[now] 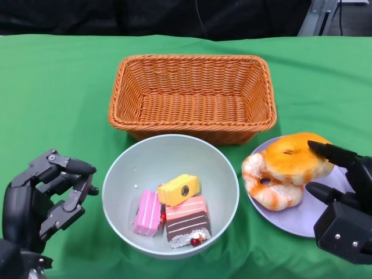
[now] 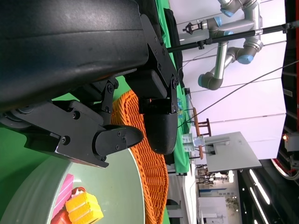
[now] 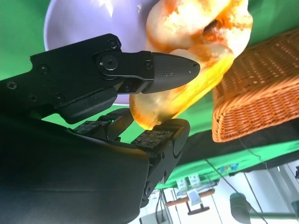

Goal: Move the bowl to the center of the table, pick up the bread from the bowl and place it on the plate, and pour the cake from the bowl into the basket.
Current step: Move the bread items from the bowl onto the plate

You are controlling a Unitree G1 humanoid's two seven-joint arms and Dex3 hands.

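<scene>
The bread (image 1: 286,170) is seen lying on the plate (image 1: 302,216) at the right of the counter (image 1: 58,87), ungripped between the open fingers (image 3: 170,69) of the right hand (image 1: 343,195); the bowl (image 1: 170,195) sits near centre with the cake (image 1: 174,212) pieces inside; the basket (image 1: 192,96) waits just beyond it, far side. The left hand (image 1: 49,195) is held beside the bowl, fingers nearly closed, nothing in it. Trouble could be expected on withdrawal: the glazed bread may be dragged off the plate rim if the fingers are withdrawn sideways; later, cake may be spilled short of the basket if the bowl is tipped too near. The counter is covered in green cloth; beyond it a bright workshop is glimpsed, with another robot arm (image 2: 229,42) mounted high.
</scene>
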